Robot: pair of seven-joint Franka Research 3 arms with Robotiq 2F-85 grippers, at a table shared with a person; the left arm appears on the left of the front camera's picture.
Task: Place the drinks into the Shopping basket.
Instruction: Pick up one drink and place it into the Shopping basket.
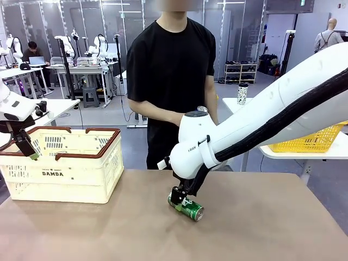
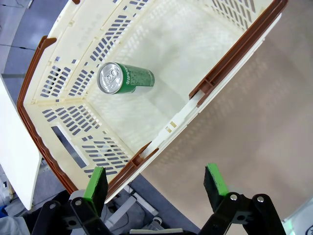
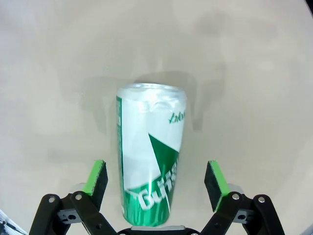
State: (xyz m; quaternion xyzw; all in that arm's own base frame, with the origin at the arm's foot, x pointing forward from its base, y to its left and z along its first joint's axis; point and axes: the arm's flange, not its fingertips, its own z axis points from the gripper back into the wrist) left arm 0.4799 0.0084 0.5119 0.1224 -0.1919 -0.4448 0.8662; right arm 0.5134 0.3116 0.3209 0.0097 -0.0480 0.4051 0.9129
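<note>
The drinks are small metal cans with silver tops. One green metal can [image 2: 126, 78] is seen lying on its side inside the cream plastic lattice shopping basket with the brown-red rim [image 2: 171, 44], so that part of the job looks done. A second green-and-white metal can [image 3: 149, 161] is seen lying on its side on the brown table [image 1: 272, 228], well apart from the basket. The right end effector [image 3: 155, 171] is held low over this can with its fingers wide open. A gap is seen on each side, so nothing is gripped. The left end effector [image 2: 156, 178] is held above the basket's edge, wide open and empty. It is judged that this second can is yet to be gripped, lifted and put into the basket.
</note>
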